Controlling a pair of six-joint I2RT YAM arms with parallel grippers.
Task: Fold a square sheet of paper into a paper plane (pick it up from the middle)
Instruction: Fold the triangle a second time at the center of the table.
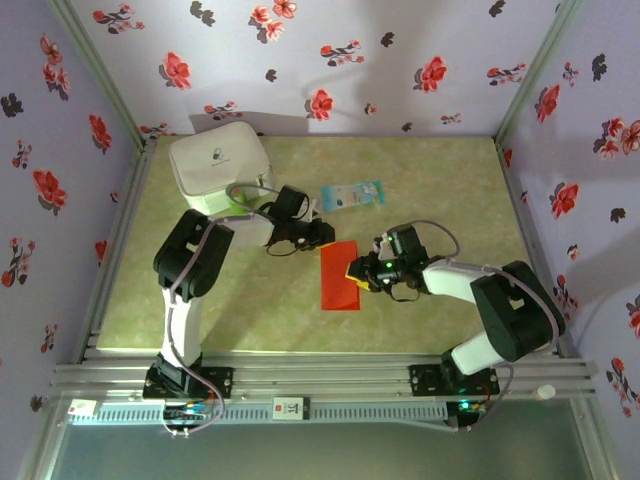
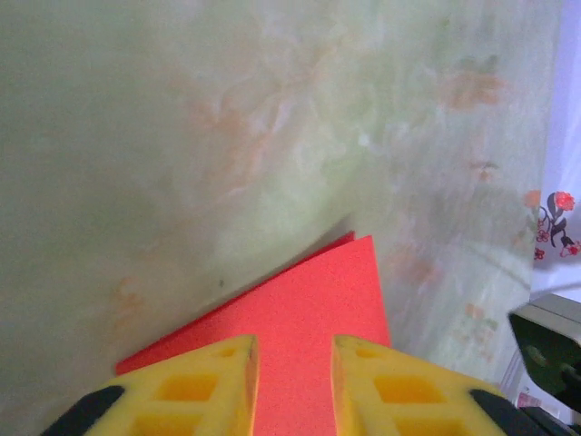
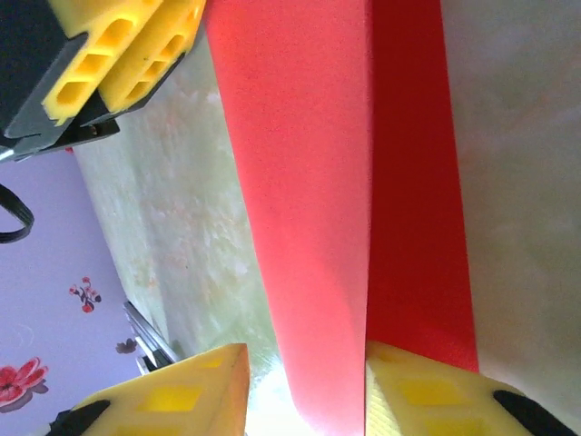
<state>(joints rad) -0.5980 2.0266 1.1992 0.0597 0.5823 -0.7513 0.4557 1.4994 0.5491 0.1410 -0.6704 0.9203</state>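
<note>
The square sheet of paper point(image 1: 338, 285) is bright red and lies folded into a narrow rectangle in the middle of the table. My left gripper point(image 1: 322, 238) stands over its far end. In the left wrist view its yellow fingers point(image 2: 213, 377) are apart, and flat red paper point(image 2: 309, 291) shows in the gap. My right gripper point(image 1: 356, 271) is at the sheet's right edge. In the right wrist view a lifted red flap point(image 3: 300, 182) rises between the open jaws. It lies against the right finger point(image 3: 413, 391) and clear of the other. The left gripper's yellow fingers point(image 3: 118, 54) show at the top left.
A white boxy case point(image 1: 218, 165) stands at the back left of the green table point(image 1: 430, 180). A pale blue packet point(image 1: 352, 194) lies just behind the grippers. Flowered walls close in the back and both sides.
</note>
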